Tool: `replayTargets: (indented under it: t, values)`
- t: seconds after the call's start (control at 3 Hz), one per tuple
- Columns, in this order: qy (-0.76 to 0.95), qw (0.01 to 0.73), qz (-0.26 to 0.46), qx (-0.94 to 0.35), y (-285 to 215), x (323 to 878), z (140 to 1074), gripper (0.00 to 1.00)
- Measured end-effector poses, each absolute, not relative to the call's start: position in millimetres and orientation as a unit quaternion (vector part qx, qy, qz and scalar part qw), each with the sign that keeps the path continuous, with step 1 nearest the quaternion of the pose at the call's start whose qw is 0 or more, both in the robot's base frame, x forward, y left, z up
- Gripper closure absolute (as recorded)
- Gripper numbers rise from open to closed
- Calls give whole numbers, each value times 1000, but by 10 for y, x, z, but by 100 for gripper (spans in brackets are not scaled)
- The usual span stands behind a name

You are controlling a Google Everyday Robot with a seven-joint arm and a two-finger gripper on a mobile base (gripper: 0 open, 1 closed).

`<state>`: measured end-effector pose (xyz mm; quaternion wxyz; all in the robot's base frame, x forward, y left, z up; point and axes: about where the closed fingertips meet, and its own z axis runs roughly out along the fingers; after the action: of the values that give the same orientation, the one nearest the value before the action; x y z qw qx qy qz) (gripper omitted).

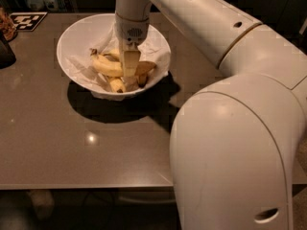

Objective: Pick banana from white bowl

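Note:
The white bowl [76, 30] stands at the back left of the brown table, lined with crinkled white paper. Inside it lies the banana [106, 66], long, curved and pale yellow, with its dark stem tip pointing left. Shorter dark-tipped bananas [116, 85] lie beside and below it. My gripper [129, 73] reaches straight down into the middle of the bowl, its cream fingers [129, 63] over the middle of the banana and hiding that part of it.
A dark object [6, 51] stands at the table's left edge. A black-and-white marker tag [28, 20] lies at the back left corner. My large white arm [230, 128] fills the right side of the view. The table's front edge [86, 187] runs along the bottom.

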<state>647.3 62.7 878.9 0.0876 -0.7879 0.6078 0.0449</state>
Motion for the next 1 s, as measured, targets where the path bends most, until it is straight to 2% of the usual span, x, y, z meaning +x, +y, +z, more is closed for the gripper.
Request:
replayTargets:
  t: [0.33, 0.67, 1.0]
  values:
    - [608, 88, 45, -788, 627, 6472, 8787, 82]
    - [608, 106, 43, -786, 652, 6506, 8808, 100]
    - [614, 159, 19, -773, 499, 6364, 9066, 100]
